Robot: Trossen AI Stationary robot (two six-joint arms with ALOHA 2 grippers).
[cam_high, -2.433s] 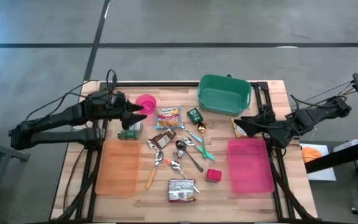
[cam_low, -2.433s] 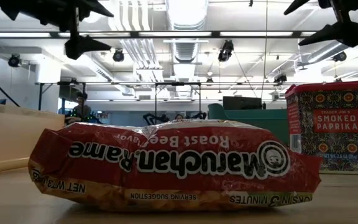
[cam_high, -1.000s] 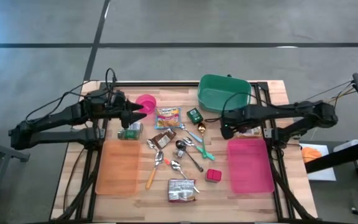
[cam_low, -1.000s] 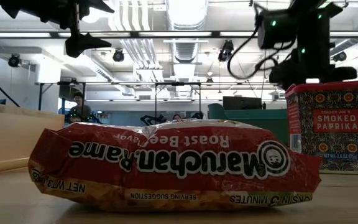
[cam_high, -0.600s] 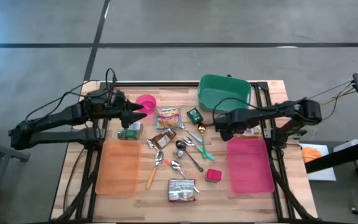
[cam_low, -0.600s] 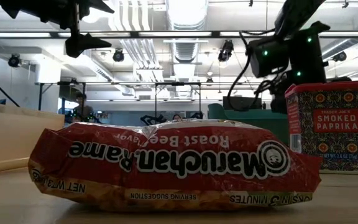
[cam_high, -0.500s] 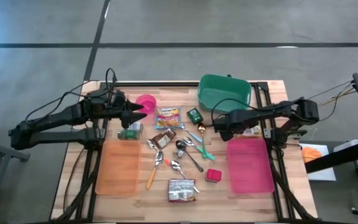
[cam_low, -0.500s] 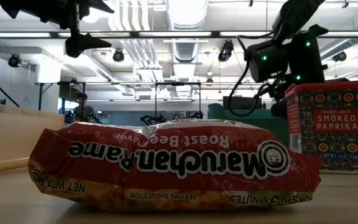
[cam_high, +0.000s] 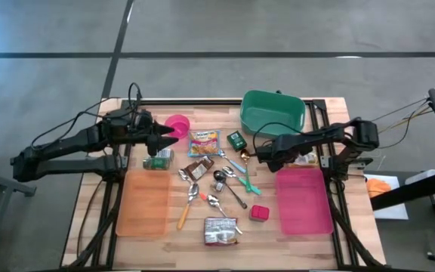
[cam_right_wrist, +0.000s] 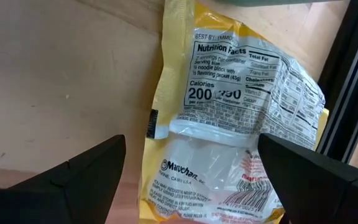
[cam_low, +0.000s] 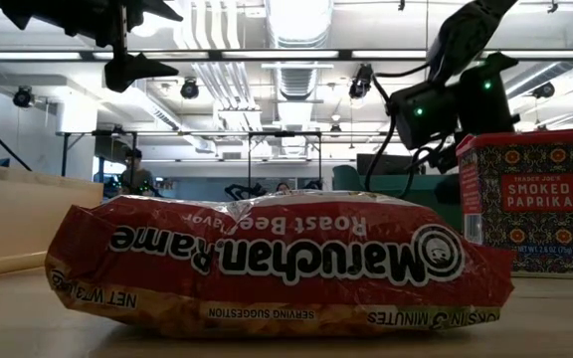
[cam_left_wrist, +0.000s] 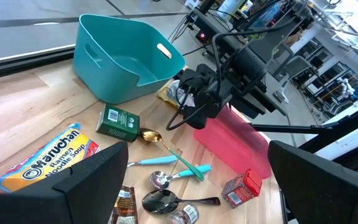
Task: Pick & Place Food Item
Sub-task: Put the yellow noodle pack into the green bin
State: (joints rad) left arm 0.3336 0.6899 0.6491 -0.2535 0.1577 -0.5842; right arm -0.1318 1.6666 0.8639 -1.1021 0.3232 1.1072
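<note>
A yellow noodle packet [cam_right_wrist: 229, 118] lies flat on the wood, label side up, between the teal bin [cam_high: 272, 113] and the pink tray [cam_high: 304, 200]. It also shows under the right arm as the packet [cam_high: 302, 159] and the packet [cam_left_wrist: 168, 94]. My right gripper [cam_right_wrist: 191, 143] hangs open just above it, tipped steeply down, one finger to either side of the packet in its wrist view and touching nothing. It shows as the right gripper [cam_high: 273, 159] from above. My left gripper [cam_high: 174, 136] waits open, raised near the pink bowl [cam_high: 177, 123].
In the middle of the table lie several spoons [cam_high: 229, 181], an orange ramen packet [cam_high: 204, 142], a green tin [cam_high: 237, 140], a red paprika tin [cam_high: 259, 214] and a red ramen packet [cam_high: 220, 230]. An orange tray [cam_high: 143, 204] lies at the near left. A dark frame rail [cam_right_wrist: 353, 74] runs beside the yellow packet.
My right gripper has sunk toward the yellow packet and tipped further downward, drawing slightly toward the table's left. The packet has not moved.
</note>
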